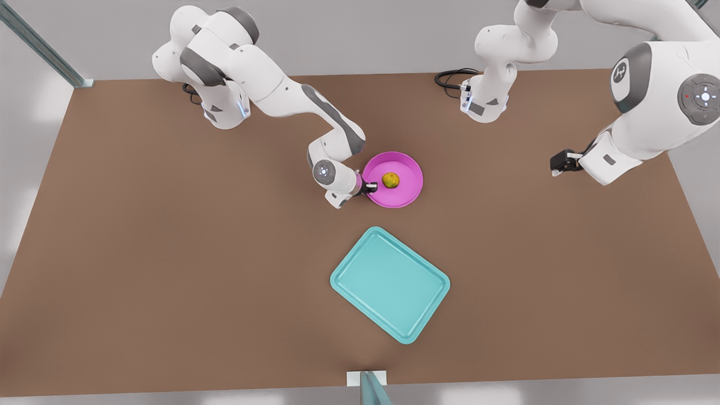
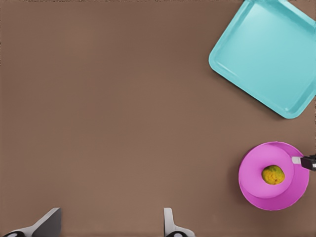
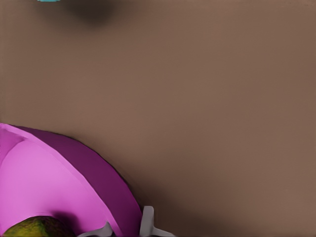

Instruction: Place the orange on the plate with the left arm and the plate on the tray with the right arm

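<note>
The orange [image 1: 390,180] [image 2: 273,175] [image 3: 34,227] lies inside the pink plate [image 1: 402,194] [image 2: 256,190] [image 3: 44,182] at the table's middle. My right gripper [image 1: 369,187] [image 3: 126,228], on the arm at the front view's left, is shut on the plate's rim, one finger inside and one outside; it also appears far off in the left wrist view [image 2: 306,161]. The teal tray [image 1: 390,284] [image 2: 269,54] lies nearer the front edge, apart from the plate. My left gripper [image 1: 558,166] [image 2: 108,229] waits open, above bare table at the front view's right.
The brown table [image 1: 169,253] stretches bare on both sides of the plate and tray. Both arm bases [image 1: 484,104] stand at the far edge with black cables beside them. A post [image 1: 368,388] rises at the near edge.
</note>
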